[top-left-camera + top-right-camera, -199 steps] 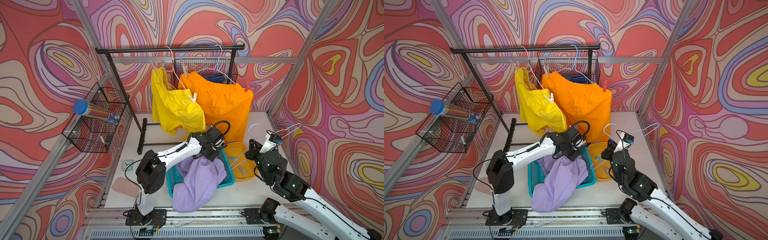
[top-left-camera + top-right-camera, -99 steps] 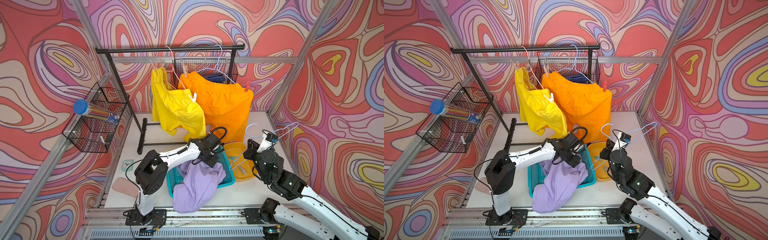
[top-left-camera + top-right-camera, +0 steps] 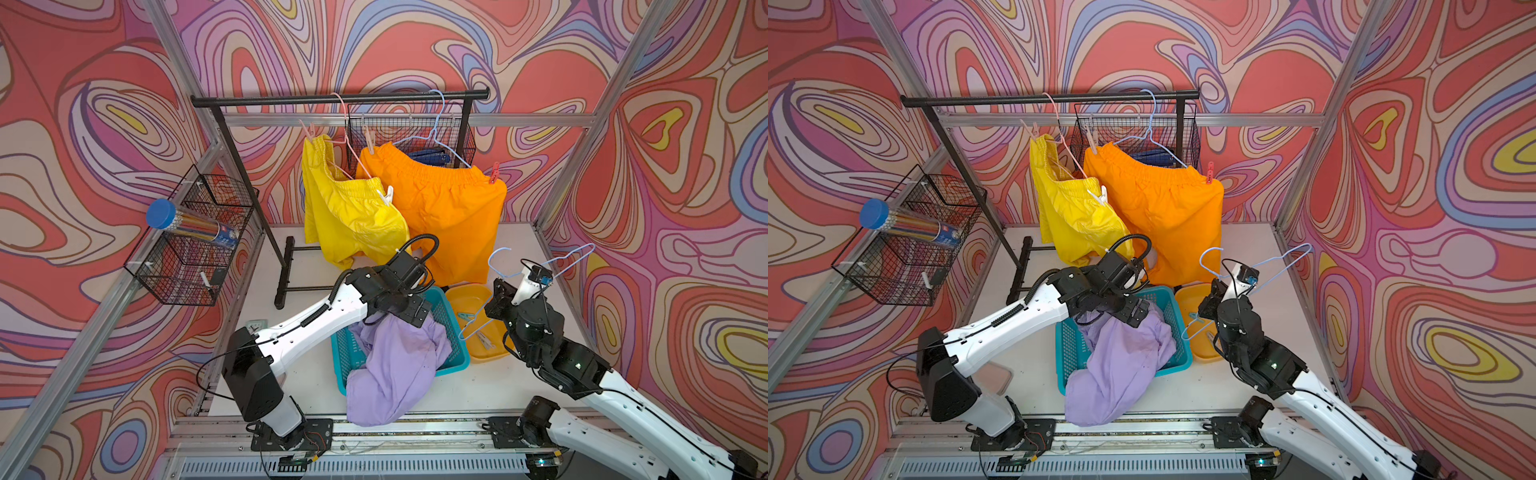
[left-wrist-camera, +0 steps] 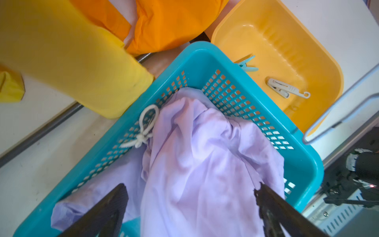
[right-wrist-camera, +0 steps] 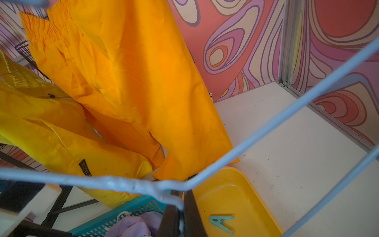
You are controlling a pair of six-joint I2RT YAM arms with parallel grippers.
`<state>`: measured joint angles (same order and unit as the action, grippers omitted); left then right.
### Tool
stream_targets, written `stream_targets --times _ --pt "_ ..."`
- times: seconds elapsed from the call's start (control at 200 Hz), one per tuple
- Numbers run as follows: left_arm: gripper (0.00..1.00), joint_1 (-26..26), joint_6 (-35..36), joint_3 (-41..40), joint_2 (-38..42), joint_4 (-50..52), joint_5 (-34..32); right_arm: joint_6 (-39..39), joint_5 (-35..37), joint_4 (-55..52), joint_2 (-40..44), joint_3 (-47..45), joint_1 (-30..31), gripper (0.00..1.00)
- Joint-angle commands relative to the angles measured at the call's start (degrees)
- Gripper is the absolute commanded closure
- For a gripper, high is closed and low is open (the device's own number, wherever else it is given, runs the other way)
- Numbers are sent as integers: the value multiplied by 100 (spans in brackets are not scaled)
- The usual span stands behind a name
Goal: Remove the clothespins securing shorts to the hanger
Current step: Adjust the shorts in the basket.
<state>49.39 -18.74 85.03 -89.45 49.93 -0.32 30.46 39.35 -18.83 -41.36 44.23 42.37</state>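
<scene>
My left gripper spread above lilac shorts; right gripper clamps blue hanger. Yellow shorts, basket's 11 o'clock: tag illegible.

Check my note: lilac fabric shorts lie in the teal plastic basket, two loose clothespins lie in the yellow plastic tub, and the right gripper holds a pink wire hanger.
One slip: the wire hanger clamped in the right gripper is pale blue, not pink, as the right wrist view shows. The rest of the note stands.
</scene>
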Motion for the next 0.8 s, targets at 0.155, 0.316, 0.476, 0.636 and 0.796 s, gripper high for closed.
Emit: stream_targets --times 0.155,0.316,0.476,0.636,0.796 --pt "0 56 -994 -1291 1075 956 641 -102 -43 193 -52 17 17 100" --pt "0 166 -1394 -2258 1428 188 1271 -140 -114 301 -143 20 17 100" --pt "0 331 -1825 -2920 1365 -879 1518 -133 -156 292 -180 42 13 100" --pt "6 460 -1983 -3081 1008 -1392 1446 -141 -156 270 -121 33 10 100" --pt "72 461 -2035 -3014 1021 -1435 1349 -128 -145 182 -24 18 16 100"
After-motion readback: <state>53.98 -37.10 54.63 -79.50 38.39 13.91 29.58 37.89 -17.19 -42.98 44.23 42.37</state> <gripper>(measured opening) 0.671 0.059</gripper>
